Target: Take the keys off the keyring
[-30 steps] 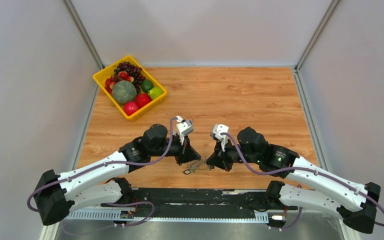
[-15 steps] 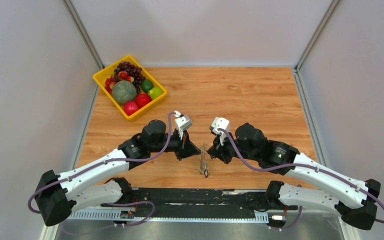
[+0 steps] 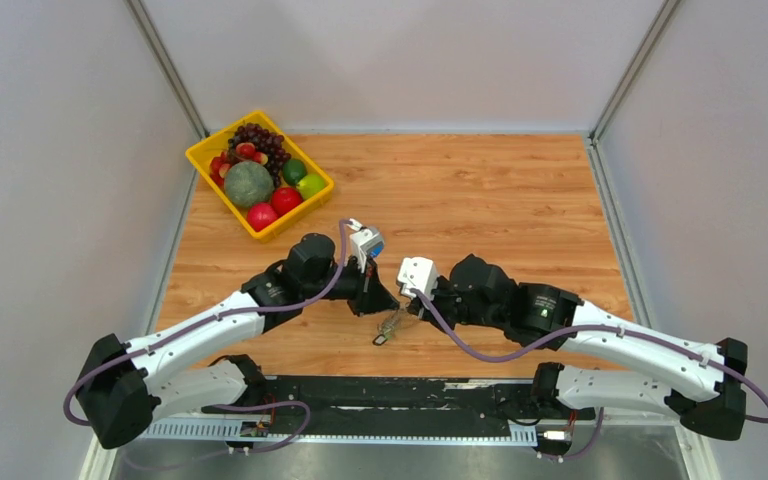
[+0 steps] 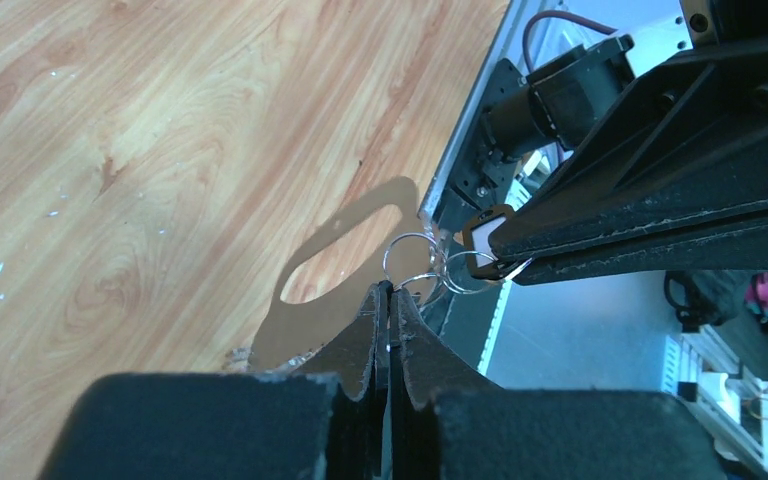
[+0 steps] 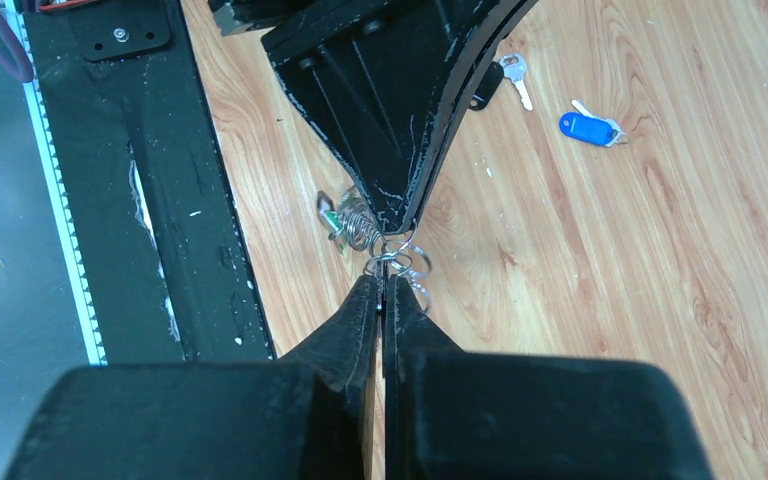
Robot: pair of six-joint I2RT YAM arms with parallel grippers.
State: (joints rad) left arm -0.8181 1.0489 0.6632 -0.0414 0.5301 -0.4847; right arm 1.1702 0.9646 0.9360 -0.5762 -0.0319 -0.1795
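On my bench (image 3: 480,190), the yellow tray (image 3: 203,153) at the far left holds a melon (image 3: 248,183), grapes (image 3: 260,135) and red and green fruit (image 3: 285,198). Near the front edge, the left fingers (image 4: 382,305) and right fingers (image 5: 368,300) meet tip to tip, both clenched on the keyring (image 4: 415,255) raised between them. The keys (image 3: 388,330) dangle beneath it. A blue tag (image 5: 585,128) lies loose on the wood.

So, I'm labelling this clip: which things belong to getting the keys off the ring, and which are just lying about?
Job: left gripper and right gripper, both pinching the keyring; the keys hanging from it; a loose key and a blue tag on the table, likely already off.
Lying about: yellow tray of fruit.
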